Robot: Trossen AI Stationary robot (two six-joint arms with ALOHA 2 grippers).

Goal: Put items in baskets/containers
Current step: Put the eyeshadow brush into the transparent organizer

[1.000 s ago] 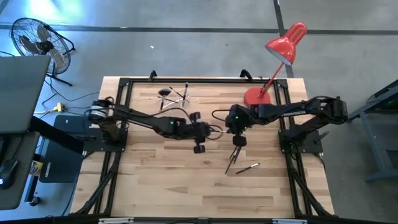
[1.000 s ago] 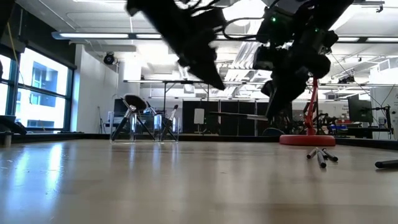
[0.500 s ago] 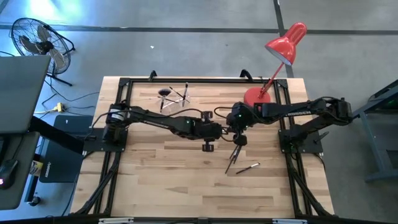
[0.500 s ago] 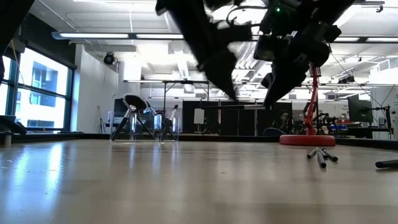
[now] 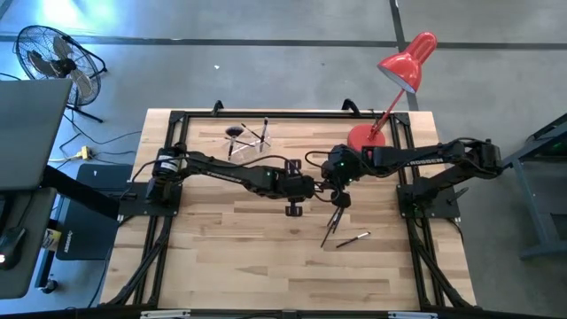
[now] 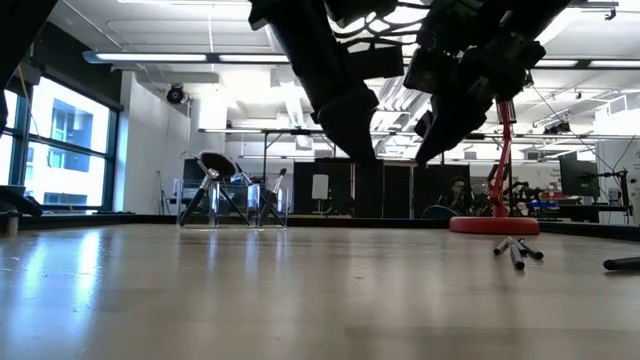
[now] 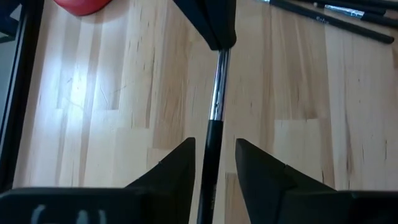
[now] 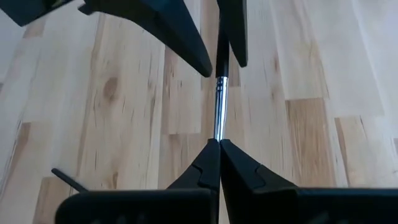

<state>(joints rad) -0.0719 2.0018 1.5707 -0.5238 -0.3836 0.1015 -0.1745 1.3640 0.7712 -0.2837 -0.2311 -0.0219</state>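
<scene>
On the far left part of the table (image 5: pixel 221 230) I see the clear holder (image 5: pixel 237 135), near the back edge, with several brushes already standing in it; in the low view it sits at the back with handles splayed outward (image 6: pixel 232 203).

Moving right, my left arm reaches across to the table's middle. The left gripper (image 5: pixel 312 186) hangs above the wood, its two fingers (image 7: pixel 180 168) parted to a narrow gap on either side of a slim brush (image 7: pixel 214 118). The dark handle runs between them, but I cannot tell whether the pads actually touch it.

Just to the right, the right gripper (image 5: pixel 335 177) faces the left one, tip to tip. Its fingers (image 8: pixel 208 162) are pinched fully together on the silver ferrule end of that same brush, holding it level in the air between the two arms.

Below and right of the grippers, three or so loose brushes (image 5: pixel 335 220) lie in a bundle on the wood, with one more (image 5: pixel 353 238) lying apart, nearer the front.

Farther right, at the back, stands the red desk lamp (image 5: pixel 390 89), its round base on the table.
</scene>
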